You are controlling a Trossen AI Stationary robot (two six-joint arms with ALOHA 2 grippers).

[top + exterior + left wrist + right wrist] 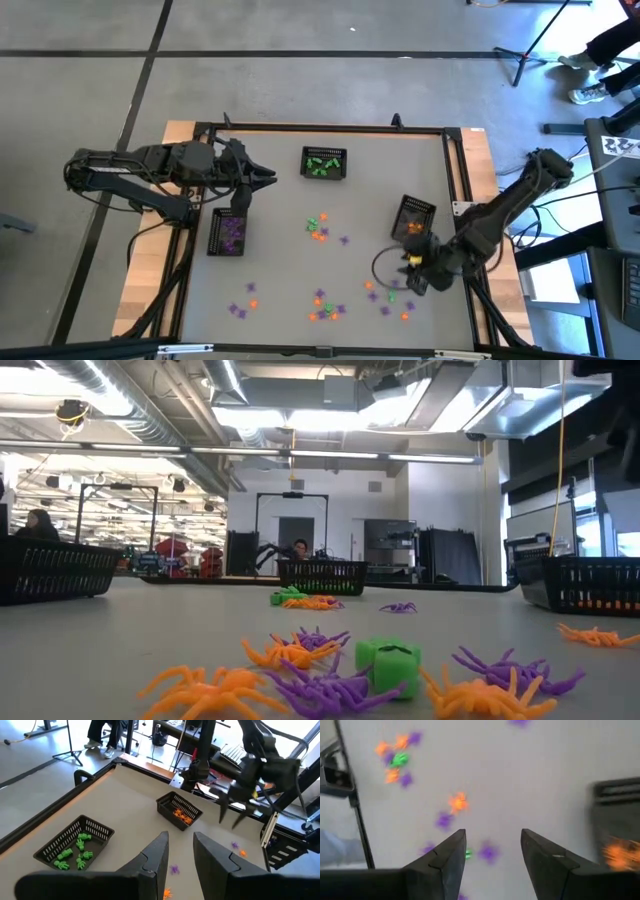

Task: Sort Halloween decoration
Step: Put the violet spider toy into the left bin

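Note:
Tiny purple, green and orange trinkets lie scattered on the grey table, one cluster at the middle and others near the near edge; up close the purple and orange ones look like spiders. My left gripper is open and empty, raised over the far left, beyond the purple-filled basket. My right gripper is open and empty above loose trinkets at the right, just nearer than the orange-filled basket. Part of my right gripper shows in the low view, at the upper right edge.
A third black mesh basket with green trinkets stands at the far middle. A raised black frame borders the table. The stretch between the purple basket and the middle cluster is bare. People sit in the room beyond.

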